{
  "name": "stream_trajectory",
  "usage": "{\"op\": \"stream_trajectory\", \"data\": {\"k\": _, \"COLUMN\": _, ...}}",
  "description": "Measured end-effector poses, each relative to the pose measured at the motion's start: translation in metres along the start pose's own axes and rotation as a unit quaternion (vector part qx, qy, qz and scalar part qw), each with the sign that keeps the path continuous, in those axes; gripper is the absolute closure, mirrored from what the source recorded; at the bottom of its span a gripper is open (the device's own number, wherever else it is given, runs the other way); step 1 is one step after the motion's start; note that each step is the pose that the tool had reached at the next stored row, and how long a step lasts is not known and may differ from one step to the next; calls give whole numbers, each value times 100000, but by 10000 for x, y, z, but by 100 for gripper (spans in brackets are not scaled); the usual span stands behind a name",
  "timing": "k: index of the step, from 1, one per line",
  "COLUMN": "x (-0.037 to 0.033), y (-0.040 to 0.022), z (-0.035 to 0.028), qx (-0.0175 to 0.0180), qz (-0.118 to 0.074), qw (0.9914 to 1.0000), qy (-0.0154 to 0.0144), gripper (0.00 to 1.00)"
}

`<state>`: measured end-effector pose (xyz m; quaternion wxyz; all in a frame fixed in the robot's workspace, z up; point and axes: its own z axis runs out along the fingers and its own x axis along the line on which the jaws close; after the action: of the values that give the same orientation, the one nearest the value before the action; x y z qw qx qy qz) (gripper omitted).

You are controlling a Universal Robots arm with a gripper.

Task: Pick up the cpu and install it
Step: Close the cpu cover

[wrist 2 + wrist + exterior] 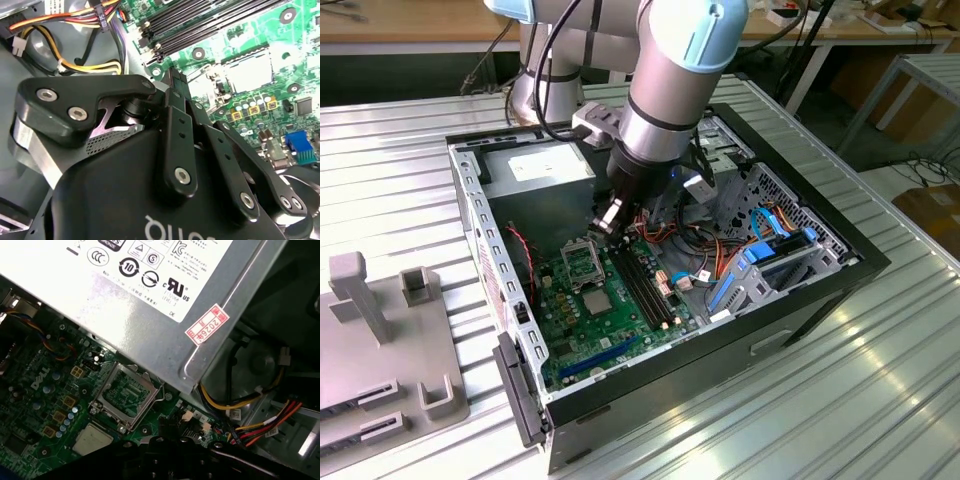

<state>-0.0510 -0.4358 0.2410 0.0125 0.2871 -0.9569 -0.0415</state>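
Gripper [608,217] hovers over the socket [582,265]; fingers are shut; cpu [599,302] lies on the board.

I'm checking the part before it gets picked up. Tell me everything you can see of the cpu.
The cpu is a small, thin, flat square with a pale silver-grey face that looks like metal. It lies flat, face up, on the green board, in the socket, close beside its raised metal frame. Nothing grips or covers it. The gripper hangs above the socket area, apart from the cpu.
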Motion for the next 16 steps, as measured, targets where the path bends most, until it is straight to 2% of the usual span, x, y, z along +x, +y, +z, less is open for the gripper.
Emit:
{"op": "stream_trajectory", "data": {"k": 3, "x": 0, "y": -2, "z": 20, "qx": -903, "qz": -113, "qw": 99994, "qy": -589, "gripper": 89}}
{"op": "stream_trajectory", "data": {"k": 4, "x": 0, "y": -2, "z": 27, "qx": -1367, "qz": -137, "qw": 99987, "qy": -890, "gripper": 89}}
{"op": "stream_trajectory", "data": {"k": 5, "x": 0, "y": -3, "z": 34, "qx": -1672, "qz": -154, "qw": 99980, "qy": -1092, "gripper": 89}}
{"op": "stream_trajectory", "data": {"k": 7, "x": 3, "y": -10, "z": 65, "qx": -2071, "qz": -182, "qw": 99969, "qy": -1363, "gripper": 89}}
{"op": "stream_trajectory", "data": {"k": 9, "x": 6, "y": -15, "z": 87, "qx": -2313, "qz": -187, "qw": 99962, "qy": -1516, "gripper": 89}}
{"op": "stream_trajectory", "data": {"k": 11, "x": 5, "y": -18, "z": 102, "qx": -2905, "qz": -235, "qw": 99940, "qy": -1898, "gripper": 89}}
{"op": "stream_trajectory", "data": {"k": 12, "x": 5, "y": -18, "z": 111, "qx": -3387, "qz": -256, "qw": 99918, "qy": -2222, "gripper": 89}}
{"op": "stream_trajectory", "data": {"k": 14, "x": 6, "y": -19, "z": 133, "qx": -3874, "qz": -276, "qw": 99892, "qy": -2547, "gripper": 89}}
{"op": "stream_trajectory", "data": {"k": 16, "x": 7, "y": -24, "z": 165, "qx": -4054, "qz": -293, "qw": 99882, "qy": -2663, "gripper": 89}}
